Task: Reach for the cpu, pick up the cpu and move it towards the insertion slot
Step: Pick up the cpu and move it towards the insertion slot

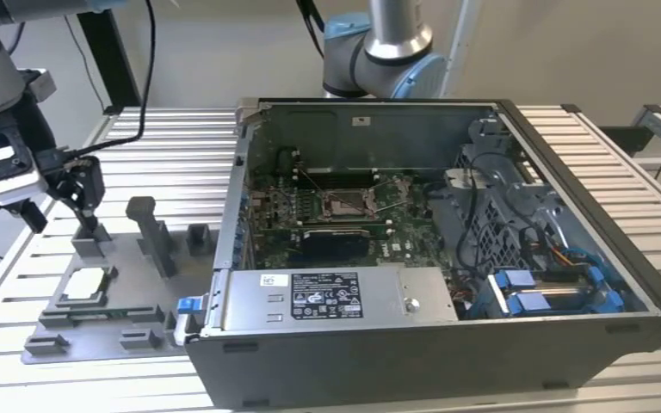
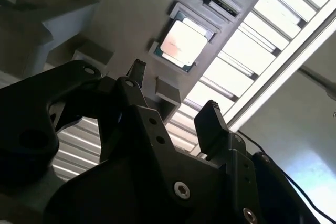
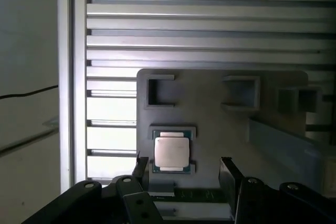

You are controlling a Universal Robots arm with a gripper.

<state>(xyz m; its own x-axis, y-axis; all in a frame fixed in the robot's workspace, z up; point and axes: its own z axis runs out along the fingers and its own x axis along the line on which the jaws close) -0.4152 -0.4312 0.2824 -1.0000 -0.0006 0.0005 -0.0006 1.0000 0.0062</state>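
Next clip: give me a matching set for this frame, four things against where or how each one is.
Things:
1. cpu
2. insertion slot
3. gripper
4. grey fixture plate

Place or state:
A. inside the computer case, on the green board
B. open, holding nothing
C. on the slatted table, beside the case
D. lying in a recess of the fixture plate

Pairs: 1-D, 2-A, 3-B, 4-C.
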